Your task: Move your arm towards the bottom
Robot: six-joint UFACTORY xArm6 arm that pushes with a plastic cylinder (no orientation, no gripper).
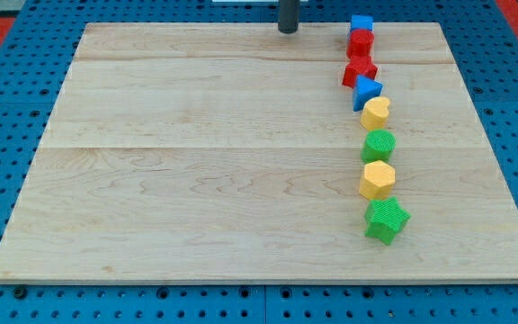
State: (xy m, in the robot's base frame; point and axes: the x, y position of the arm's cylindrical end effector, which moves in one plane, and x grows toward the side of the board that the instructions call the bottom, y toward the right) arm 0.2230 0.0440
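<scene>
**Ana:** Nearest the lens sat the green star block (386,220), low on the wooden board (196,162) at about five o'clock. What stood above it?

**Ben:** A column climbing toward one o'clock: a yellow hexagonal block (377,180), a green rounded block (378,145), another yellow block (375,112), a blue triangular block (367,91), a red star-like block (359,70), a red block (360,41) of unclear shape and a blue block (361,22) at the far edge. Neighbours looked touching or nearly so.

**Ana:** And my tip (288,31)?

**Ben:** At twelve o'clock, by the top edge, well apart from the column, at nine o'clock from the red block. It was a bare rod, with nothing to spread or pinch, and it held nothing.

**Ana:** How would the thing to be moved handle?

**Ben:** That was the arm itself: stiff, I judged, sliding easily over smooth wood. Nothing needed taking hold of. Straight toward six o'clock the path looked free; the blocks seemed light and easily knocked, so drifting toward three o'clock was the risk.
</scene>
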